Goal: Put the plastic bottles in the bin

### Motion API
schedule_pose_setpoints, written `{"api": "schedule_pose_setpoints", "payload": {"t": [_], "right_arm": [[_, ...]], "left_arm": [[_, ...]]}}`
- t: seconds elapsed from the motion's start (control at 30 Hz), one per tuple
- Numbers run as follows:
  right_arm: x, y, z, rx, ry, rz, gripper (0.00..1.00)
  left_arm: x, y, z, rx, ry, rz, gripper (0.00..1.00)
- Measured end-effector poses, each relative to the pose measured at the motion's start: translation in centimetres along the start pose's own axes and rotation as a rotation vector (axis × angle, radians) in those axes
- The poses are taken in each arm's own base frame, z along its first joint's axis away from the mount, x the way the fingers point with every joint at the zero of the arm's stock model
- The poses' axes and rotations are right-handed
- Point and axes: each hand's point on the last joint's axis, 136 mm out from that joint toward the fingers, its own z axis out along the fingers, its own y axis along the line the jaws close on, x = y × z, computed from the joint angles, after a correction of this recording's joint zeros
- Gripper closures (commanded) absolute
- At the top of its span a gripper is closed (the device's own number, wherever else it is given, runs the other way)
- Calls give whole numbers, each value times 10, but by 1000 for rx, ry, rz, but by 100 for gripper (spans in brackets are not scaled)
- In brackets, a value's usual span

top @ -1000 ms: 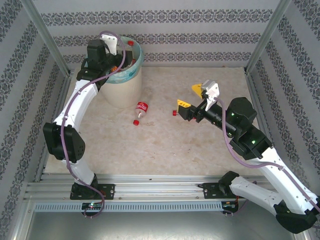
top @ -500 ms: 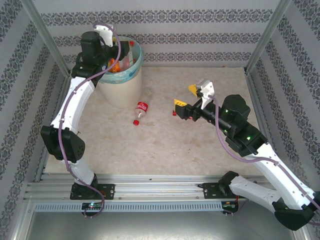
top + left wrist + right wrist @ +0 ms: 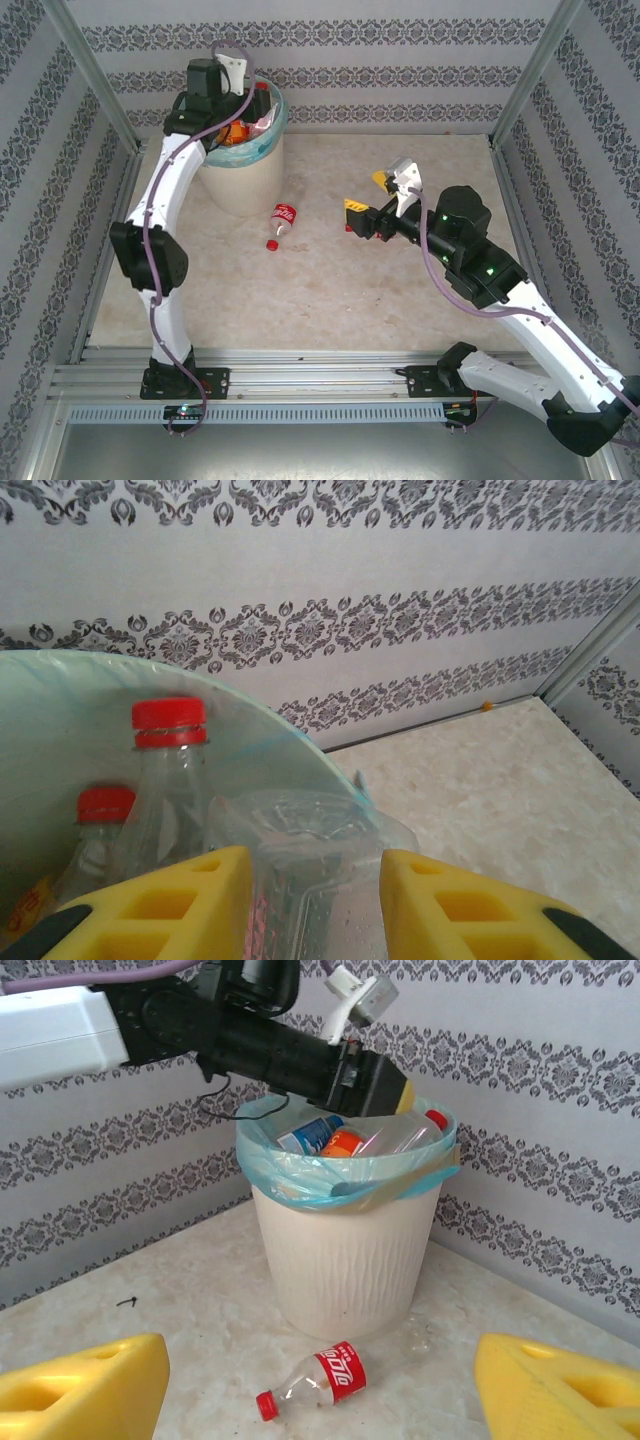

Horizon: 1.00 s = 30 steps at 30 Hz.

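Upper left, your left gripper (image 3: 315, 860) hovers over the bottle-filled bin (image 3: 245, 185), jaws either side of a clear bottle (image 3: 310, 825); you cannot tell if they grip it. At centre, a red-labelled bottle (image 3: 282, 222) lies on the table (image 3: 330, 290); right of it, your right gripper (image 3: 367, 192) gapes wide, empty.

Bright, even light casts faint shadows; close up, the left tool (image 3: 312, 890) looks perhaps slightly soft.

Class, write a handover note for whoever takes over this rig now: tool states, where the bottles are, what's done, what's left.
Left tool over the bin, a clear bottle between its fingers; grip unclear.
Right tool open, empty, facing the bin.
Done: several bottles in the bin.
Left: two red-labelled bottles lying on the table, one beside the bin, one under the right tool.
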Motion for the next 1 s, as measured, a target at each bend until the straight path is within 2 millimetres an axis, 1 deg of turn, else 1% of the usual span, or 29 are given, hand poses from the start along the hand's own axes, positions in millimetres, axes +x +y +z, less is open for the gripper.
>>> {"api": "schedule_pose_setpoints", "payload": {"t": [0.07, 0.13, 0.2, 0.27, 0.33, 0.43, 0.5, 0.6, 0.67, 0.83, 0.93, 1.0], "right_arm": [[3, -1, 4, 0, 11, 2, 21], [5, -1, 6, 0, 19, 4, 21], [7, -1, 6, 0, 25, 4, 21], [8, -1, 6, 0, 28, 4, 21], [8, -1, 6, 0, 29, 4, 21], [9, -1, 6, 1, 34, 4, 21], [10, -1, 6, 1, 36, 2, 21], [10, -1, 6, 1, 37, 2, 21], [11, -1, 7, 0, 39, 2, 21], [11, -1, 7, 0, 42, 2, 21], [11, -1, 7, 0, 42, 2, 21], [12, -2, 7, 1, 43, 3, 21]], "left_arm": [[-6, 2, 6, -1, -3, -12, 70], [-14, 0, 7, 0, -14, -13, 72], [-22, -6, 7, 5, -27, -3, 72], [-23, -14, 7, 2, -22, 14, 73], [-18, -22, 7, -4, 4, 33, 76], [-1, -30, 10, -15, 65, 53, 83], [14, -28, 14, -33, 110, 61, 87], [36, -16, 20, -67, 164, 62, 89], [38, -15, 17, -78, 153, 67, 94], [49, -6, -1, -111, 150, 43, 100], [52, 3, -6, -121, 139, 13, 100], [52, 5, -6, -117, 134, -1, 100]]}}
